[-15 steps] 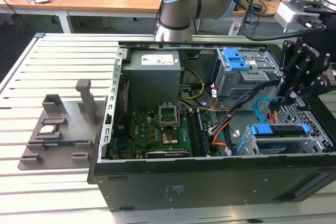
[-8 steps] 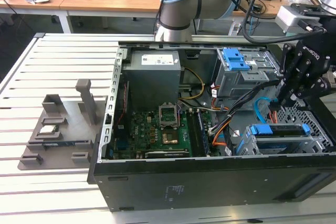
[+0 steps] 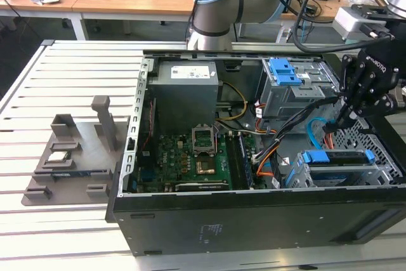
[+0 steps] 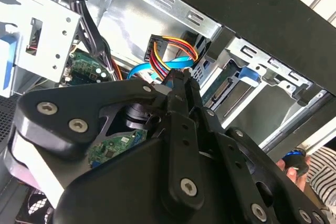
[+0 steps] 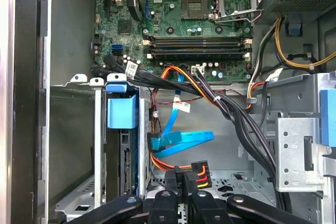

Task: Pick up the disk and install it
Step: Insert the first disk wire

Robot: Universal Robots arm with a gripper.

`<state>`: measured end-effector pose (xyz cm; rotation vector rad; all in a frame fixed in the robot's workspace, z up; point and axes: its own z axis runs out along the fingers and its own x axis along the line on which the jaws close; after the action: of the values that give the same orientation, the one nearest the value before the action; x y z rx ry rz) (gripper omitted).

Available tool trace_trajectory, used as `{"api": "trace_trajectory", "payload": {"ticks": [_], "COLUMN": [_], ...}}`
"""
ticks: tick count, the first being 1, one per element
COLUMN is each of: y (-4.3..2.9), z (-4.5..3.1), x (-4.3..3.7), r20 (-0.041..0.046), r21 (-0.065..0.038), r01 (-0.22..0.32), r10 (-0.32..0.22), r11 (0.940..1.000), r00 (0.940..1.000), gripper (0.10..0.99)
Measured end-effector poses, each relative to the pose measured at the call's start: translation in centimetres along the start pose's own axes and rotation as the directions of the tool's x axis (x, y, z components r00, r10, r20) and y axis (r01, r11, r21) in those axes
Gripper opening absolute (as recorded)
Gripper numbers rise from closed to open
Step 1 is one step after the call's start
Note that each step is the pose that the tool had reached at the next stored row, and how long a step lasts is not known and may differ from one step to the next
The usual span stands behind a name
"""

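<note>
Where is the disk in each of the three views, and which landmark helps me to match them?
Exterior view: disk sits in the cage, at the exterior view's lower right.
First wrist view: disk stands edge-on in the cage, beside the blue cable.
Second wrist view: disk in the cage slot, beyond the coloured wires.
Shared landmark: the blue cable.

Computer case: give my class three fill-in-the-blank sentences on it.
The disk sits in a metal cage, framed by a ___ bracket. The pincer is shut on a black ___ trailing red and yellow wires. The pincer is toward the exterior view's ___.
Missing: blue; connector; right.
</note>
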<state>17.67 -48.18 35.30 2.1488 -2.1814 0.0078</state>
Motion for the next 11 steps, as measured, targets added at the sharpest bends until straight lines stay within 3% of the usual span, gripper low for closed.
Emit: {"api": "trace_trajectory", "payload": {"ticks": [2,5,8,11], "y": [-0.01,-0.03,-0.07,-0.09], "z": [0.01,0.12,0.33,0.65], "x": [0.35,1.89,3.42,3.78], "r20": [-0.0003,-0.0011,-0.0079,-0.009], "r21": [0.0,0.0,0.0,0.0], "r01": [0.0,0.0,0.0,0.0], "r10": [0.0,0.0,0.0,0.0], "r11": [1.0,1.0,1.0,1.0], "r00": [1.0,1.0,1.0,1.0], "gripper": [0.169,0.169,0.169,0.169]}}
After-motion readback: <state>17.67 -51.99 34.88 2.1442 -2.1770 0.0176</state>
